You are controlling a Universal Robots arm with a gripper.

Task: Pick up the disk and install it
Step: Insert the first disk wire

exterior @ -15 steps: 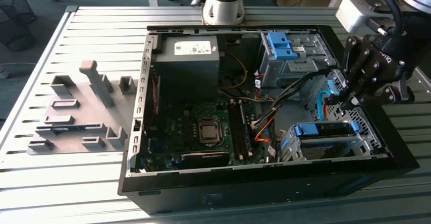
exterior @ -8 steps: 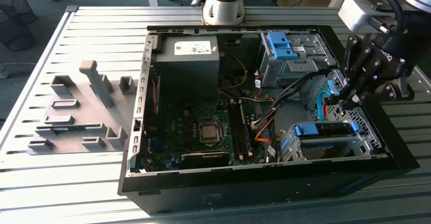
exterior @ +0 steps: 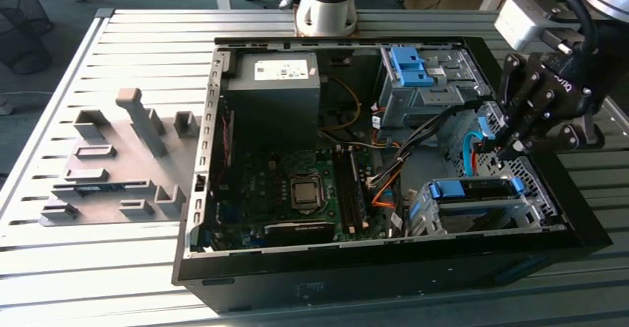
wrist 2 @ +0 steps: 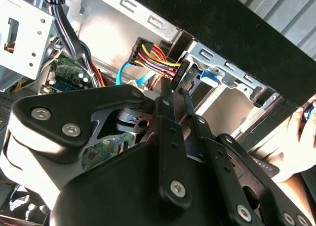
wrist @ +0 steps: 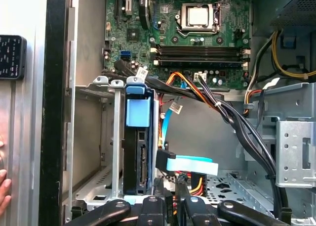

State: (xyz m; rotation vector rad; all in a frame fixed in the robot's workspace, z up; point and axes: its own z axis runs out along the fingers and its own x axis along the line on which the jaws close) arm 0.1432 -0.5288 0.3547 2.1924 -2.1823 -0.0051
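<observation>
The disk (wrist: 137, 159) stands on edge in the metal drive cage (wrist: 116, 137) at the case's corner, its blue frame tab (wrist: 138, 112) on its upper end. In the exterior view the disk (exterior: 478, 190) lies in the cage at the lower right of the open computer. My gripper (exterior: 507, 150) hangs just over that corner. In both wrist views its fingers are close together, and the gripper (wrist: 170, 185) sits right beside the disk's connector edge. The gripper (wrist 2: 174, 86) points at a black plug (wrist 2: 180, 71) with yellow and red wires. A light blue flat cable (wrist: 190, 164) ends there too.
Black cable bundles (wrist: 232, 122) cross the case beside the cage. A taller blue bracket (exterior: 408, 65) and a dark grey box (exterior: 273, 84) stand at the back. A grey fixture plate (exterior: 108, 172) lies on the slatted table at the exterior view's left. A hand (wrist 2: 296, 152) rests outside the case wall.
</observation>
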